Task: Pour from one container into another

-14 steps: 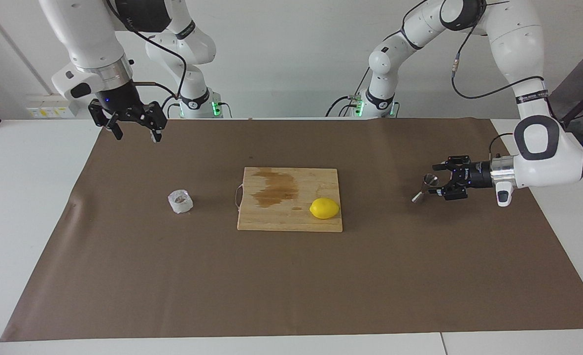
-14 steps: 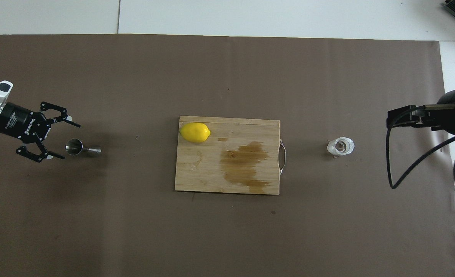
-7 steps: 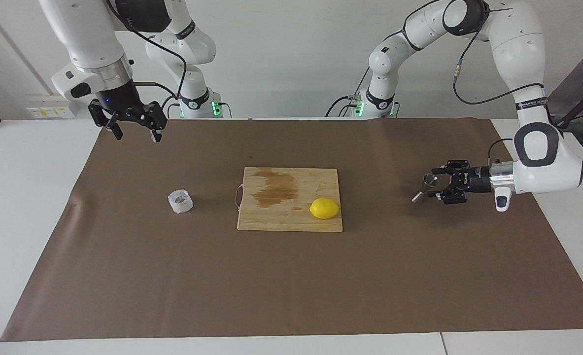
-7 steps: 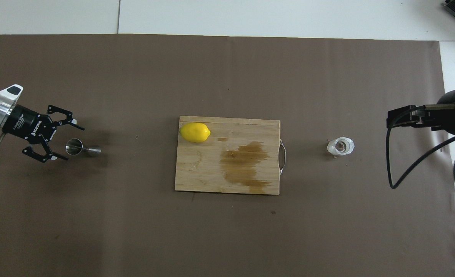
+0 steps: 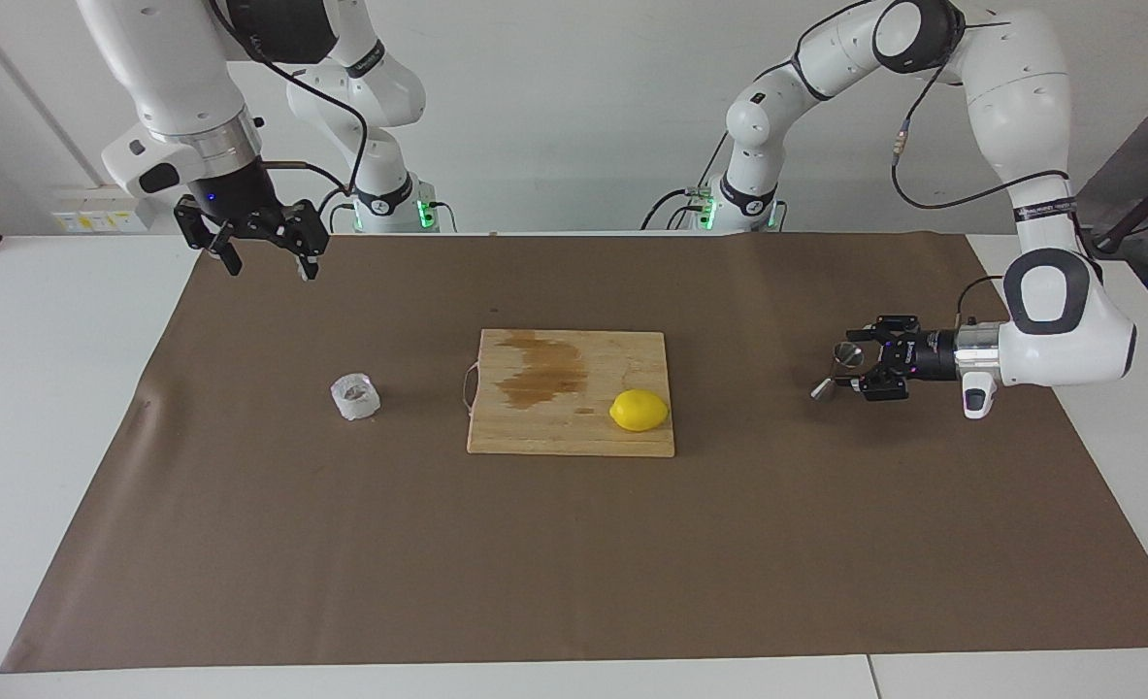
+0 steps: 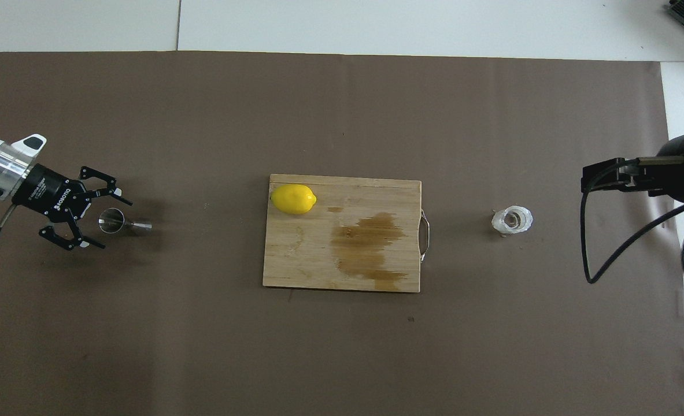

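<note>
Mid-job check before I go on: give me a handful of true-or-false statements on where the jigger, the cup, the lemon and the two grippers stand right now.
1. The left gripper is open at the steel jigger. True.
2. The jigger is lifted clear of the brown mat. False: it is still on the mat, not gripped.
3. The clear cup stands on the cutting board. False: it stands on the mat beside the board, toward the right arm's end.
4. The lemon lies on the board. True.
5. The right gripper holds the cup. False: it hangs open, empty, up in the air.
</note>
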